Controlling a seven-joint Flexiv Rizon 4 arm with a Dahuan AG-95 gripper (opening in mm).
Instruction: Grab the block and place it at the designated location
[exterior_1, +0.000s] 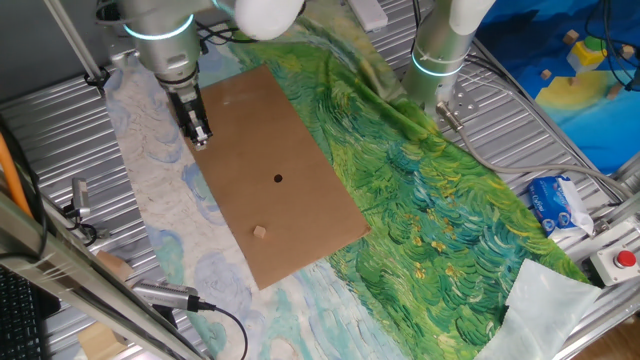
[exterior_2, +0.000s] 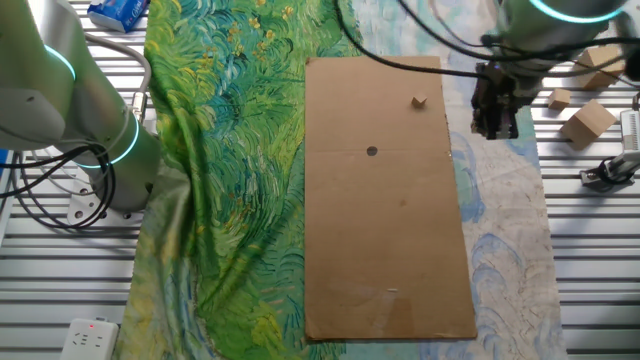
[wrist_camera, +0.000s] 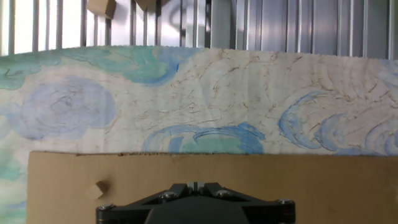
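One fixed view: hand hangs at cardboard sheet edge, fingers together, empty; block well apart, beyond black dot.
Other fixed view: hand just off sheet; block near it, dot farther.
Hand view: fingertips meet, hand closed; block lower left on cardboard.

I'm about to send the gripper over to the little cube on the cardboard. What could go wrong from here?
1. The gripper hangs off to the side over the cardboard sheet's edge and its fingers look closed; if so, descending without opening could knock the block away.
2. The block is tiny and lies near the sheet's border, so a nudge could push it onto the painted cloth.
3. The black dot is small, so a slightly off release may miss it.
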